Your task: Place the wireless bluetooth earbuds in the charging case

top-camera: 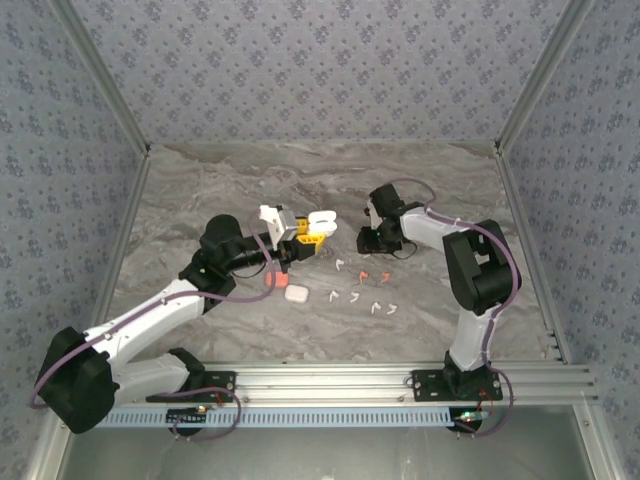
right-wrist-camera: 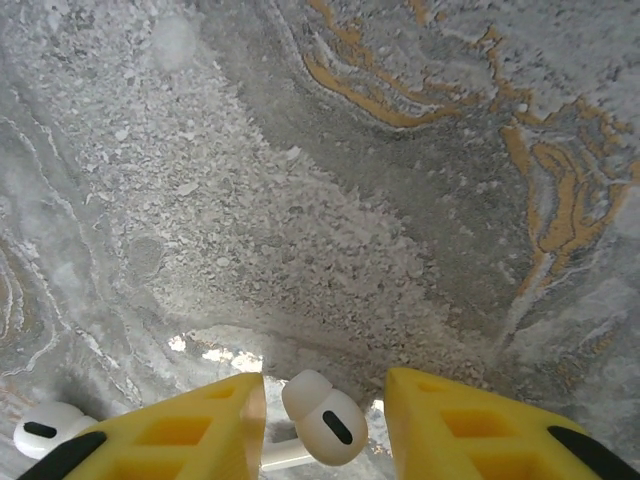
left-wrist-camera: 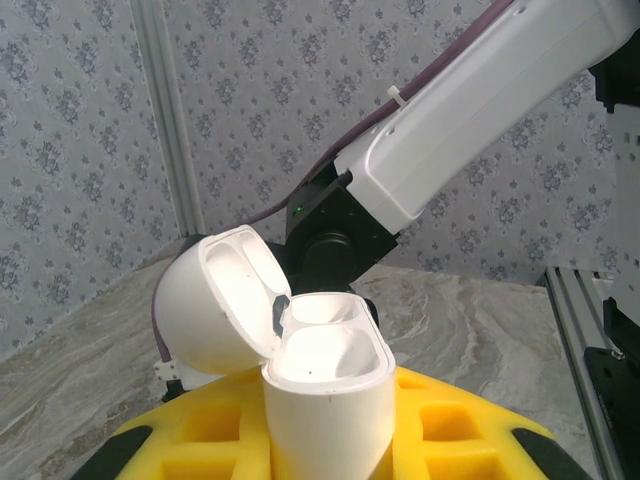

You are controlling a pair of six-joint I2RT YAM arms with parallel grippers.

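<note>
My left gripper point(top-camera: 303, 238) is shut on a white charging case point(top-camera: 321, 219), held upright above the table. In the left wrist view the case point(left-wrist-camera: 325, 400) stands between the yellow fingers point(left-wrist-camera: 460, 430) with its lid point(left-wrist-camera: 215, 300) swung open to the left and both wells showing white. My right gripper point(top-camera: 377, 241) is down at the table, open, its yellow fingers point(right-wrist-camera: 190, 430) on either side of a white earbud point(right-wrist-camera: 322, 420) that lies on the marble. The earbud sits close to the left finger, with a gap to the right one. A second white earbud point(right-wrist-camera: 45, 428) lies just left of it.
Several more earbuds, white point(top-camera: 354, 297) and orange-red point(top-camera: 364, 275), are scattered on the marble table point(top-camera: 200, 190) between the arms. A closed white case point(top-camera: 296, 293) and an orange one point(top-camera: 270, 280) lie under my left arm. Patterned walls enclose the table.
</note>
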